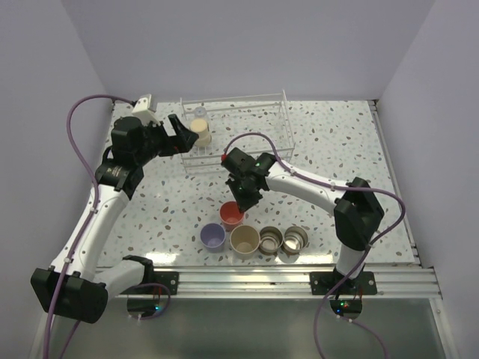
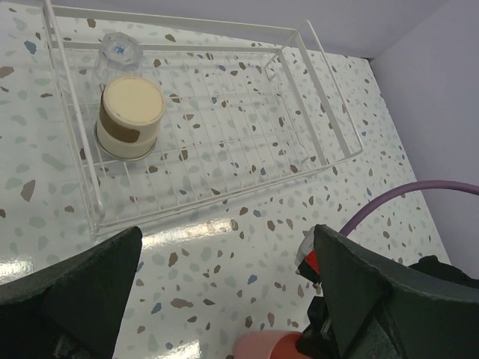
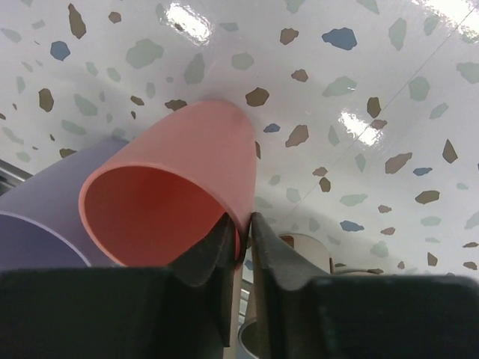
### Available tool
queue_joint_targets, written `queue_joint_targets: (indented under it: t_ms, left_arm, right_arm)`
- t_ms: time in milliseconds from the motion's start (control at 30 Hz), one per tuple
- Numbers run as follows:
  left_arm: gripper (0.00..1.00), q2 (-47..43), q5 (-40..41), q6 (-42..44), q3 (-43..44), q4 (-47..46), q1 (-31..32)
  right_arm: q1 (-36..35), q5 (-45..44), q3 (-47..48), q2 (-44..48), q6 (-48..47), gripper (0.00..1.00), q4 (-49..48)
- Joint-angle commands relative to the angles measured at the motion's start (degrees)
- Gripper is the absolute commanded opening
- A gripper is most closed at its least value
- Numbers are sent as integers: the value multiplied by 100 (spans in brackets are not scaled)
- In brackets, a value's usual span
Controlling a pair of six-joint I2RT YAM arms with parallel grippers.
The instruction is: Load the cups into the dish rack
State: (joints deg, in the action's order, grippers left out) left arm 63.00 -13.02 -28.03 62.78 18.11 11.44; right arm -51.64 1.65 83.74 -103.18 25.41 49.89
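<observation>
Right gripper (image 3: 241,224) clamped on red cup (image 3: 187,164) rim, one finger inside, one outside. The cup is just beside the lavender cup (image 3: 45,217). Left gripper (image 2: 227,233) wide open, hovering by rack (image 2: 172,19). Rack holds upside-down cream cup (image 2: 131,112), with clear cup (image 2: 120,48) behind it.

Speckled terrazzo tabletop (image 1: 337,142), plain white walls (image 1: 247,45) around it, aluminium rail (image 1: 247,280) along its near edge.
</observation>
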Motion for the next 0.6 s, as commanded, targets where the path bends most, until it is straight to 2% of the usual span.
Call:
queue_joint_targets:
  t_ms: [0, 133, 400, 567]
  left_arm:
    - [100, 36, 36, 96, 269, -62, 16]
    - [100, 81, 54, 96, 357, -88, 16]
    - [100, 133, -473, 61, 489, -413, 16]
    - [100, 326, -360, -88, 831, -177, 25]
  right_arm:
    - [5, 29, 124, -45, -97, 13, -50]
    - [-4, -59, 308, -54, -203, 1, 108]
    - [136, -710, 880, -54, -616, 0, 706]
    - [1040, -219, 1591, 174, -722, 0, 899]
